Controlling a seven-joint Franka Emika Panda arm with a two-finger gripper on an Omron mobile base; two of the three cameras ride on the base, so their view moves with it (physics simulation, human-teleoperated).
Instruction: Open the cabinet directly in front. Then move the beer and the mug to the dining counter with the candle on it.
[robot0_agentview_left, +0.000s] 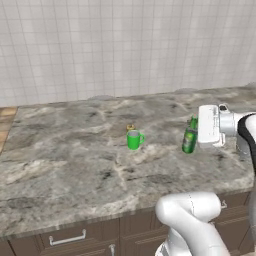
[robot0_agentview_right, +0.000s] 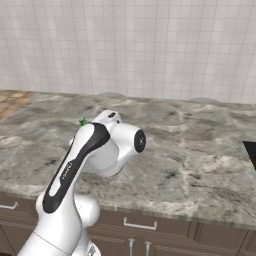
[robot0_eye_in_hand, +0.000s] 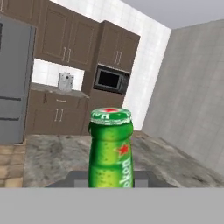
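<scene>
The beer (robot0_agentview_left: 190, 139) is pinched at the neck by the tool (robot0_agentview_left: 196, 131), tilted and still being carried toward the mug (robot0_agentview_left: 134, 139); setting it down is called for next.

You can't see the gripper (robot0_agentview_left: 195, 134) fingertips in the left base view: the white hand covers them and the right side of the beer (robot0_agentview_left: 189, 138). In the right base view the arm hides the beer except a green sliver. Hand view cuts the beer's lower body off. The candle (robot0_agentview_left: 131, 128) behind the mug (robot0_agentview_left: 134, 139) is too small to make out.
</scene>
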